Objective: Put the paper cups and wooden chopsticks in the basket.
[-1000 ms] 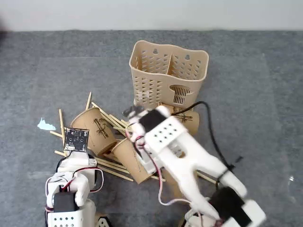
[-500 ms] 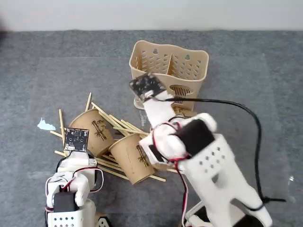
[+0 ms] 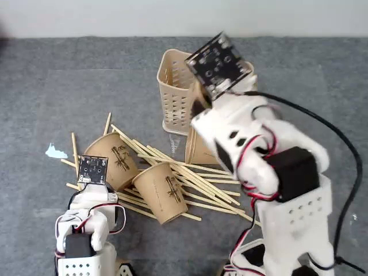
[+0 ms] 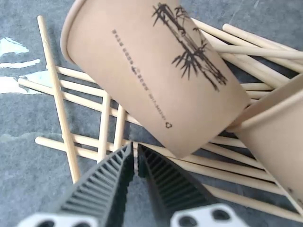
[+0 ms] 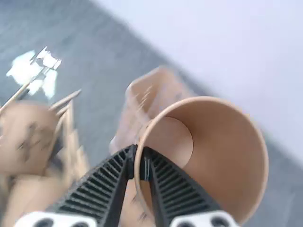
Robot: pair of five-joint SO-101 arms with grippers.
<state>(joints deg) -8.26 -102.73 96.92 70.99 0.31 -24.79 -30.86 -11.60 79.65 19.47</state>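
Observation:
My right gripper (image 5: 140, 163) is shut on the rim of a tan paper cup (image 5: 213, 151), held in the air with its mouth facing the wrist camera. In the high view this cup (image 3: 200, 148) hangs just in front of the beige perforated basket (image 3: 172, 86), which also shows behind it as a basket (image 5: 144, 97). Three more cups (image 3: 115, 156) (image 3: 162, 191) lie on their sides among scattered wooden chopsticks (image 3: 198, 175). My left gripper (image 4: 134, 158) is shut and holds nothing, low over chopsticks (image 4: 71, 137) beside a lying cup (image 4: 161, 75).
Grey mat (image 3: 69, 92) covers the table. A small pale blue scrap (image 3: 56, 152) lies left of the pile. The raised right arm (image 3: 270, 167) with its black cable (image 3: 345, 149) stands over the right side.
The right arm rose from low over the pile to the basket's front, carrying a cup. Chopsticks under it are now uncovered and shifted. The left arm stayed still.

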